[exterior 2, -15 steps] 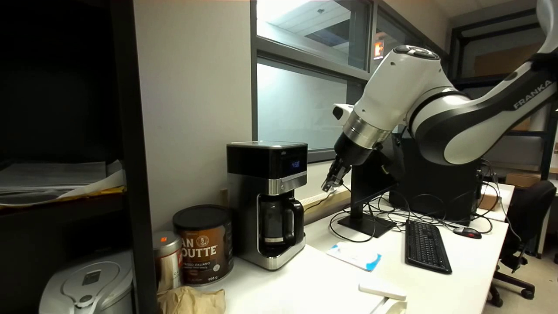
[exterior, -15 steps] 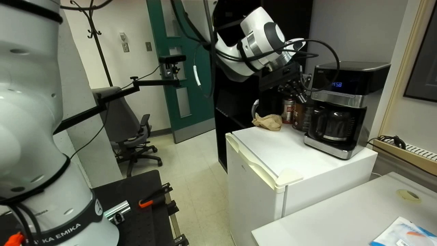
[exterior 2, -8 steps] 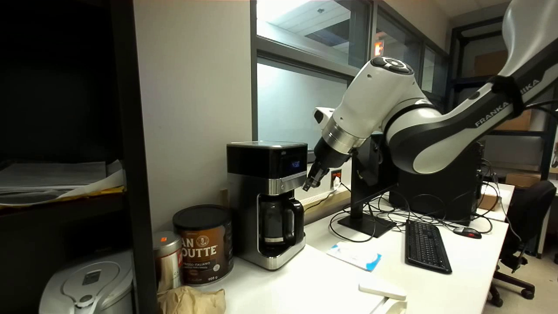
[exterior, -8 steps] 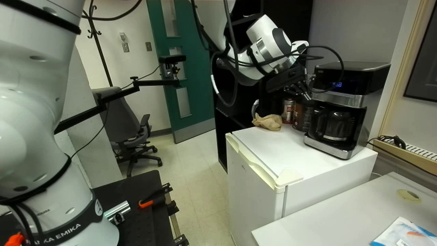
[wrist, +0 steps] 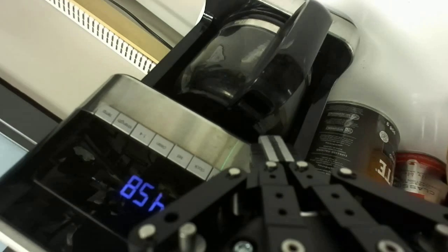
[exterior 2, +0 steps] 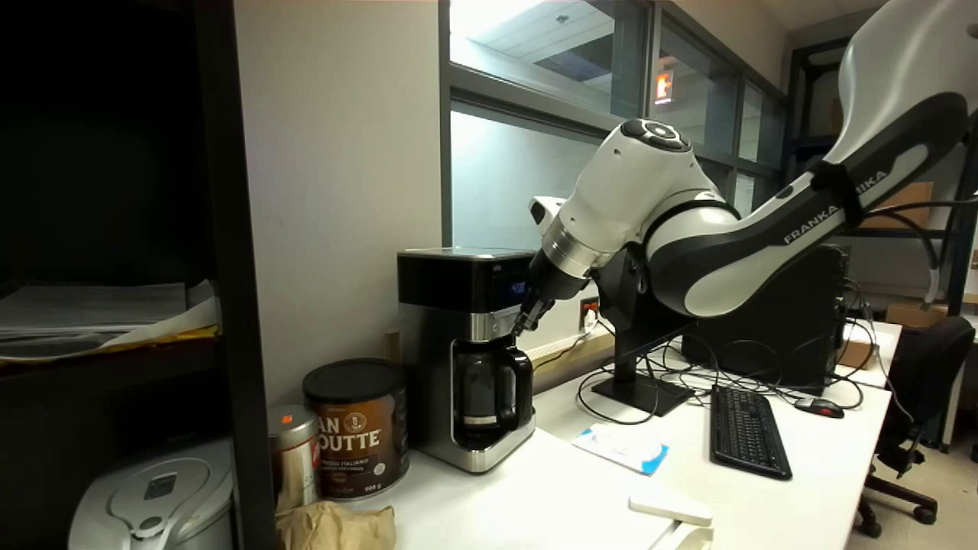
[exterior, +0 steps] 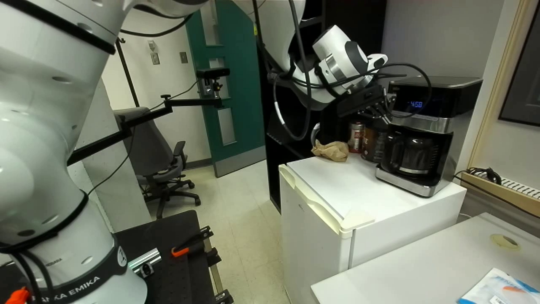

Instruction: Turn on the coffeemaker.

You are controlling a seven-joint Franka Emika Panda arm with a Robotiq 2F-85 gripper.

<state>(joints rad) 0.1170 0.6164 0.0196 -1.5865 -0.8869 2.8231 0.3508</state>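
The coffeemaker (exterior: 445,97) is a boxy black machine with a silver band and dark glass carafe (exterior: 417,156). It stands upright on the white fridge, and also shows in an exterior view (exterior 2: 451,283). In the wrist view its silver band (wrist: 168,112), row of grey buttons (wrist: 161,144) and lit blue display (wrist: 140,194) fill the left. My gripper (wrist: 276,148) is shut and empty, its fingertips together near the band's right end, hiding the last button of the row. The gripper is at the machine's front in both exterior views (exterior: 387,120) (exterior 2: 521,327); whether it touches is unclear.
A large brown coffee can (exterior 2: 359,435) and a red-silver can (exterior 2: 296,458) stand beside the machine. A crumpled paper bag (exterior: 331,151) lies on the fridge (exterior: 316,249). A dark bookcase (exterior 2: 221,229) and a white desk (exterior: 405,270) flank the fridge. A cable loops over my wrist.
My arm has moved toward the coffeemaker's front and slightly down. The gripper was apart from the machine and now overlaps its silver band in an exterior view. The machine has not moved.
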